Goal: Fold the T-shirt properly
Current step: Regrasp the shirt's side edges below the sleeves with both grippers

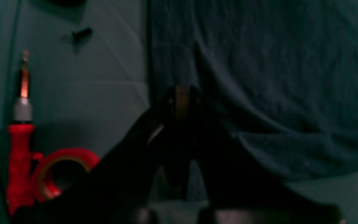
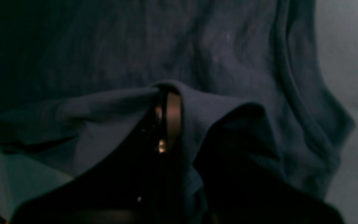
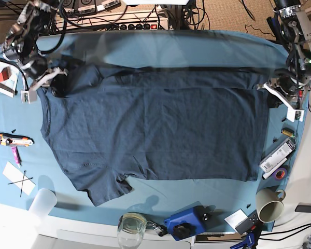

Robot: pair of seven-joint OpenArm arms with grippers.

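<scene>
Both pincers pinch the T-shirt (image 3: 155, 124): the left gripper (image 3: 269, 87) clamps its far right corner, the right gripper (image 3: 57, 83) its far left shoulder.

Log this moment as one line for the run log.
stage: far-edge pickup | left pincer: shut on T-shirt hem corner | right pincer: shut on shoulder | shirt: mostly flat on tablecloth

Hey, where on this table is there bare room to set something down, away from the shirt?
Bare teal tablecloth lies along the far edge beyond the T-shirt, and a narrower strip at the near edge between the shirt's hem and the glass jar. The end by the mug and marker is crowded; so is the utility knife side.
</scene>
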